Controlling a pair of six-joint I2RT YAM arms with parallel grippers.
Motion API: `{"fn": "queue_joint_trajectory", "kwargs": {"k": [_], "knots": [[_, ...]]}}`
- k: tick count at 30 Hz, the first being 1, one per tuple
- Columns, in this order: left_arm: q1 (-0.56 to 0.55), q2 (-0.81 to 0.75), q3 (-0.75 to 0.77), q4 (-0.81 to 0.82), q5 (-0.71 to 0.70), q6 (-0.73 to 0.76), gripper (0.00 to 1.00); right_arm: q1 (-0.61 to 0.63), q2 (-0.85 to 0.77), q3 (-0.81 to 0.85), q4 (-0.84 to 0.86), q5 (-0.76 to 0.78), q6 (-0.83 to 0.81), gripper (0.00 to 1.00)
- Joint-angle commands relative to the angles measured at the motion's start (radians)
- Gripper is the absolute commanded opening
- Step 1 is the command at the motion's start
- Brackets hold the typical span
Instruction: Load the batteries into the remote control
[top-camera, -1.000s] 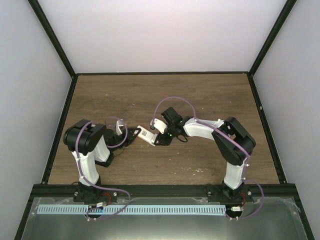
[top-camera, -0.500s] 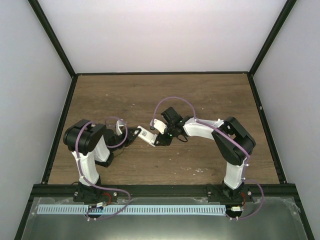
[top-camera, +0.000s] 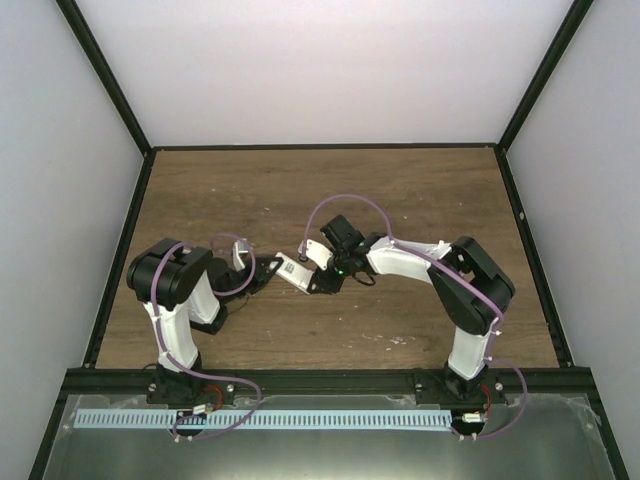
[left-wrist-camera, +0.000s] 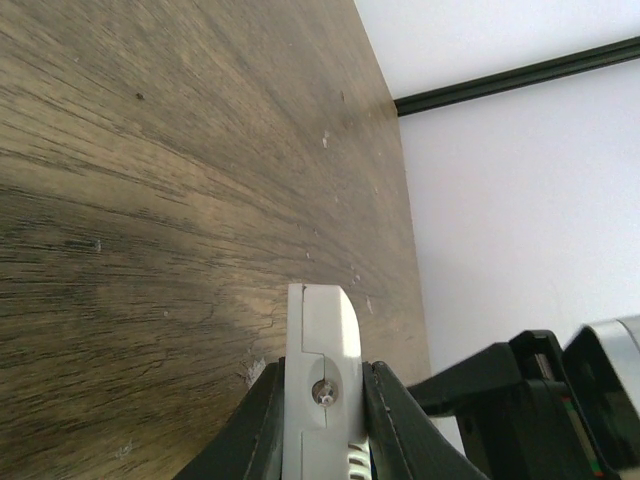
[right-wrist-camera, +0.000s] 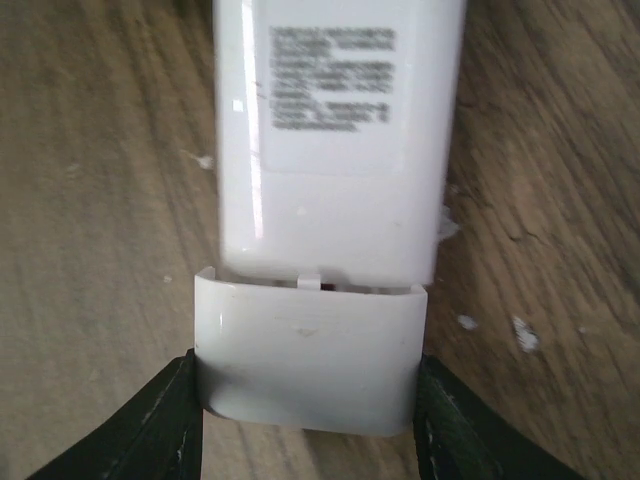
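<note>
The remote control (top-camera: 292, 270) is white and held off the table between both arms. My left gripper (left-wrist-camera: 322, 388) is shut on its two faces, edge-on in the left wrist view, where a small screw recess shows on the remote (left-wrist-camera: 322, 330). In the right wrist view the remote's back (right-wrist-camera: 340, 130) shows a printed label. My right gripper (right-wrist-camera: 306, 372) is shut on the white battery cover (right-wrist-camera: 310, 355), which butts against the remote's end with a thin gap and a small tab at the seam. The blue batteries are out of view.
The brown wooden table (top-camera: 320, 190) has a black frame and white walls around it. Small pale specks (right-wrist-camera: 520, 335) lie on the wood under the remote. My right gripper's black body (left-wrist-camera: 540, 400) shows beside the remote in the left wrist view.
My right gripper has shifted slightly toward the remote, bringing the cover closer to its end. The left gripper holds the remote nearly still.
</note>
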Motion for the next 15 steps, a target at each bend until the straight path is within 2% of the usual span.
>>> {"fn": "queue_joint_trajectory", "kwargs": {"k": [1,7,15], "knots": [[-0.004,0.026,-0.009,0.054,-0.012,0.031,0.0,0.031,-0.047,0.023,-0.022,-0.048,0.008,0.43],[-0.003,0.025,-0.011,0.057,-0.01,0.033,0.0,0.031,-0.049,0.009,-0.024,-0.035,0.013,0.43],[0.006,0.025,-0.025,0.071,-0.007,0.033,0.0,0.024,-0.059,-0.016,0.013,0.068,0.039,0.43]]}}
